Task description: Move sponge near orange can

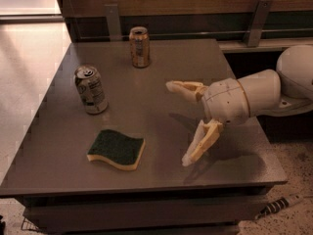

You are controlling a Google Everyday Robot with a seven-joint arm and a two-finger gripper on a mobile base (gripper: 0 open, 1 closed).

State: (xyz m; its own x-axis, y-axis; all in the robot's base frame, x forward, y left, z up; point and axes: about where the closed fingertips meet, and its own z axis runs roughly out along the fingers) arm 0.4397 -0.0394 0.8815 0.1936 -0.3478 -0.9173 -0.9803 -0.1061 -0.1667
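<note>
While the sponge (116,149) lies flat, gripper (177,124) near it, jaws spread wide, orange can (140,47) well apart

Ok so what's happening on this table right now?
A robot arm's claw hangs open over the table, holding nothing. The sponge lies flat near the front edge, untouched, apart from the claw. The orange can stands upright at the far edge, well away from the sponge; a white-grey can stands closer to the sponge.
</note>
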